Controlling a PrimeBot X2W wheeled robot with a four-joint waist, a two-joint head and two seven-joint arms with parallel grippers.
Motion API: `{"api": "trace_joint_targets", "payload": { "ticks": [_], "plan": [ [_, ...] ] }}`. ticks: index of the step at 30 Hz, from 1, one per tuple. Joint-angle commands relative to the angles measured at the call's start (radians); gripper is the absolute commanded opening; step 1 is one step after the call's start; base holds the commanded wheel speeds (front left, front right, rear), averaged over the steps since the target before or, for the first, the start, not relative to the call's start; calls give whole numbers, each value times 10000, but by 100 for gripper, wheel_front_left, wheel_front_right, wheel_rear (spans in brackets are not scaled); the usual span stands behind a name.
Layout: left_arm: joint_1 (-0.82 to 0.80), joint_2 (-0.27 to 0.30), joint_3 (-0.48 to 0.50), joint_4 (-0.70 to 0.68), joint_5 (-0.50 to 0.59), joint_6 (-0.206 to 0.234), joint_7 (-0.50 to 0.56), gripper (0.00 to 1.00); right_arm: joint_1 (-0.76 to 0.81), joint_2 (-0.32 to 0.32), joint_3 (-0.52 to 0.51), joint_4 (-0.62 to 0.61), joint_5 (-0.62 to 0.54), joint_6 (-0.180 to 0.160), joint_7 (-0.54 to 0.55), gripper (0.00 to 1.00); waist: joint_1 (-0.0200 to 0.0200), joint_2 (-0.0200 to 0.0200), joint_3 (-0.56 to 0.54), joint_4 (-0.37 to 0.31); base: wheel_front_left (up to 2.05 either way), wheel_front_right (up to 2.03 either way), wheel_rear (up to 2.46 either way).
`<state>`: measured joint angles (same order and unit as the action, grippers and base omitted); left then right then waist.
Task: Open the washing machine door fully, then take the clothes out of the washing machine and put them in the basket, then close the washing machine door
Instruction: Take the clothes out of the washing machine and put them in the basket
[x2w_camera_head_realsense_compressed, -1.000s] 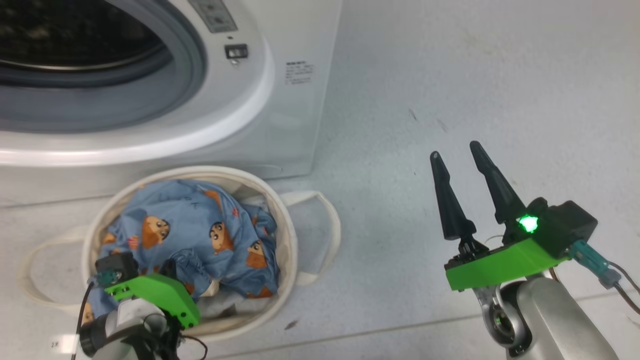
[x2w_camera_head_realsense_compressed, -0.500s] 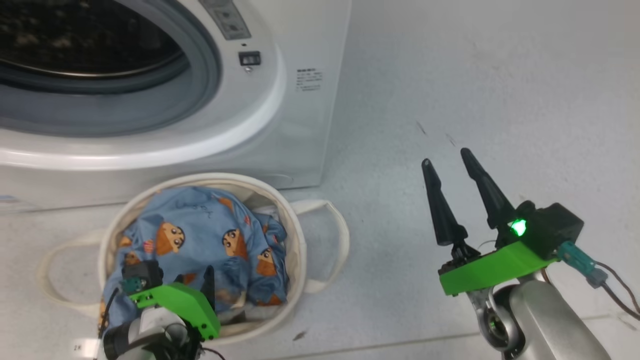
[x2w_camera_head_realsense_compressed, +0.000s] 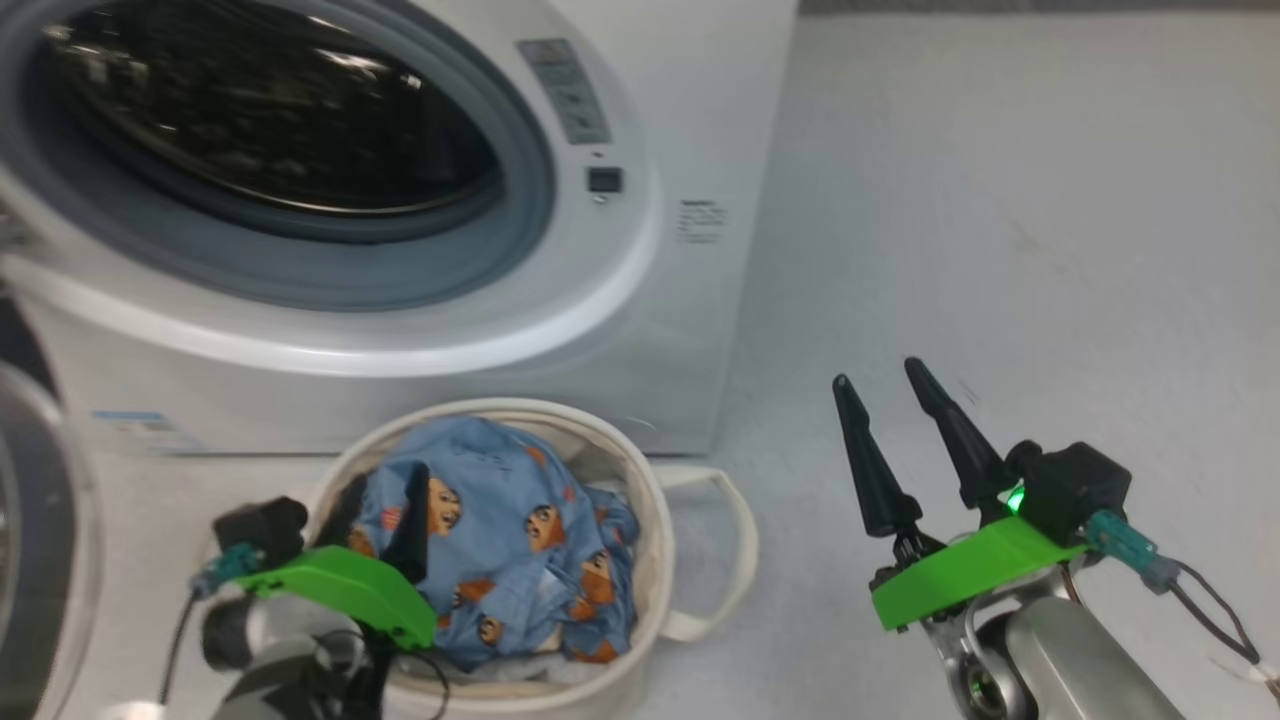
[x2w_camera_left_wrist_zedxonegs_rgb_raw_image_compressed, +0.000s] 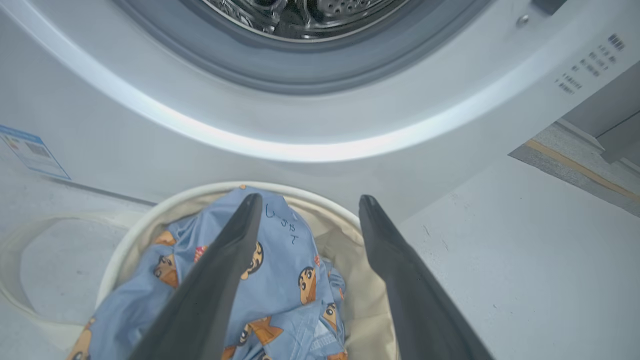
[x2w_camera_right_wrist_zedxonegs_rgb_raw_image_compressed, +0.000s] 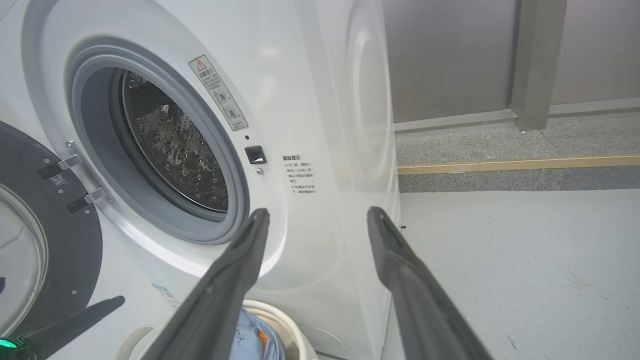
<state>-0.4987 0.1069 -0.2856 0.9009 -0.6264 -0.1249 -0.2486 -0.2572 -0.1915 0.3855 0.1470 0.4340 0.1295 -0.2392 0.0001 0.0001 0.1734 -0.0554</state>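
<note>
Two grippers, both empty. Since a second ago my head camera has turned left and tilted up, so the whole picture has shifted. More of the round opening is in frame, and the door (x2w_camera_head_realsense_compressed: 45, 560) has come in at the far left edge, swung wide off the washing machine (x2w_camera_head_realsense_compressed: 640, 330).

Next rightward, my left gripper (x2w_camera_left_wrist_zedxonegs_rgb_raw_image_compressed: 310, 200) hovers over the basket (x2w_camera_head_realsense_compressed: 655, 520), fingers spread wide and holding nothing. One dark finger shows more plainly against the clothes (x2w_camera_head_realsense_compressed: 520, 540) than it did a second ago. The clothes lie heaped inside the basket, which sits on the floor (x2w_camera_head_realsense_compressed: 1000, 250) just in front of the machine.

Further right, my right gripper (x2w_camera_head_realsense_compressed: 876, 372) hangs over bare floor, well apart from the basket, fingers parted. Open floor runs on past the machine's right corner to the frame edge.

My left wrist view adds the perforated steel drum (x2w_camera_left_wrist_zedxonegs_rgb_raw_image_compressed: 320, 10) and a blue label (x2w_camera_left_wrist_zedxonegs_rgb_raw_image_compressed: 32, 152). My right wrist view adds the door's two hinges (x2w_camera_right_wrist_zedxonegs_rgb_raw_image_compressed: 59, 166).
</note>
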Motion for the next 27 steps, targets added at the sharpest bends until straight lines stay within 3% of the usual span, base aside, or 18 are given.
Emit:
{"api": "trace_joint_targets", "payload": {
  "ticks": [1,10,15,27],
  "plan": [
    [22,343,311,-327,114,-55,-127,100,-9,74,186,-274,43,12,-91,100,-1,-1,-384,395,0,0,0],
    [1572,1134,534,-4630,1244,-56,-130,100,239,206,411,58,46,12,-119,100,-1,-1,-1184,1049,0,0,0],
    [2458,1528,458,-6274,1376,87,95,100,314,262,470,210,-57,12,-123,100,-1,-1,-1465,1170,0,0,0],
    [3406,1800,639,-7822,1224,706,688,100,390,375,488,406,-221,12,14,100,-1,-1,-1678,1030,0,0,0]
  ]
}}
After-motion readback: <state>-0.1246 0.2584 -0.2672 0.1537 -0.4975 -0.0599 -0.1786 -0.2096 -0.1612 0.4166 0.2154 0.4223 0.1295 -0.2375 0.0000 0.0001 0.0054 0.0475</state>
